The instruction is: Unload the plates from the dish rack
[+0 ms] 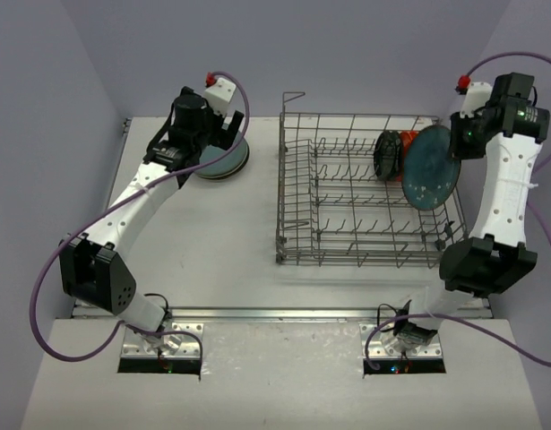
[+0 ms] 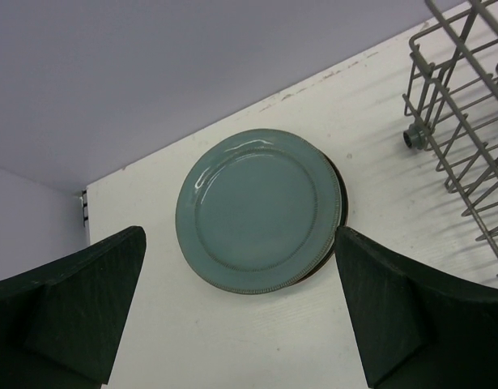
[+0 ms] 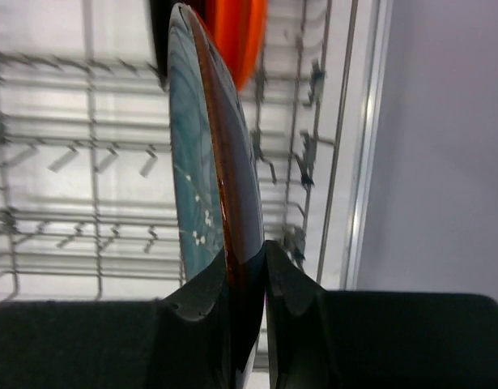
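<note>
From above, the dish rack (image 1: 356, 261) is being shown on the right half of the worktop (image 1: 230, 251), its right side close to the worktop's right edge. Three plates are being carried at its far right corner: a small black plate (image 1: 387, 154), an orange-red plate (image 1: 404, 143) just beside it, and a large patterned plate (image 1: 432, 170) standing upright at the rack's right end. The patterned plate is being gripped at its upper right rim by the right gripper (image 1: 458, 136); whether its lower edge is resting between the tines cannot be told. Near the worktop's far left corner, a teal plate (image 1: 228, 159) is being overhung by the left gripper (image 1: 208, 134), well apart from the rack's left side

From the left wrist, the teal plate (image 2: 257, 209) is being shown lying flat on a darker plate (image 2: 339, 212). The left gripper (image 2: 240, 239) is being held above them, its fingers (image 2: 78, 316) spread wide and touching nothing. The rack's corner (image 2: 467, 121) is being shown near the stack, apart from it

From the right wrist, the patterned plate (image 3: 202, 162) is being seen edge-on, clenched at its rim between the fingers (image 3: 202, 296) of the right gripper (image 3: 247, 271). The orange-red plate (image 3: 242, 36) is being shown just beyond it, over the rack's wires (image 3: 95, 154)
</note>
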Tool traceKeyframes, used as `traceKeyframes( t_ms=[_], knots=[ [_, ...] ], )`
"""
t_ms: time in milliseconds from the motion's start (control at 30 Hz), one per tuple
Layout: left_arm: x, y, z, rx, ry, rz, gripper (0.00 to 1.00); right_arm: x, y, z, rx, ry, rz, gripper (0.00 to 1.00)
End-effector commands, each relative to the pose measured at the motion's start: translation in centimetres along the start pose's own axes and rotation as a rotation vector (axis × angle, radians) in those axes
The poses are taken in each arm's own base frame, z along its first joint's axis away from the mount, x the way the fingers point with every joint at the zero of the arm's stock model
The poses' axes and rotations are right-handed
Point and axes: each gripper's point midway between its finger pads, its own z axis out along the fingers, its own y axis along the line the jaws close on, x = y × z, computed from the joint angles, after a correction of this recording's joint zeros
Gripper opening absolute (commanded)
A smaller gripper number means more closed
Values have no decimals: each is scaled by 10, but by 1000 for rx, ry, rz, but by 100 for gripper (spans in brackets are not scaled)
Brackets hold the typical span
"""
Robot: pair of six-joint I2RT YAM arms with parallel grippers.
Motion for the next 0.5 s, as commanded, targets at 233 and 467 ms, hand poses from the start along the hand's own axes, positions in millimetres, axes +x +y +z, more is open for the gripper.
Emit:
traceKeyframes(
  t_ms=[233, 467],
  knots=[
    [-113, -77, -59, 646, -295, -212, 99, -86, 125, -137, -551, -675, -199, 0],
    [-132, -148, -114, 1230, -201, -439, 87, -92, 212, -150, -879, -688, -262, 0]
  ],
)
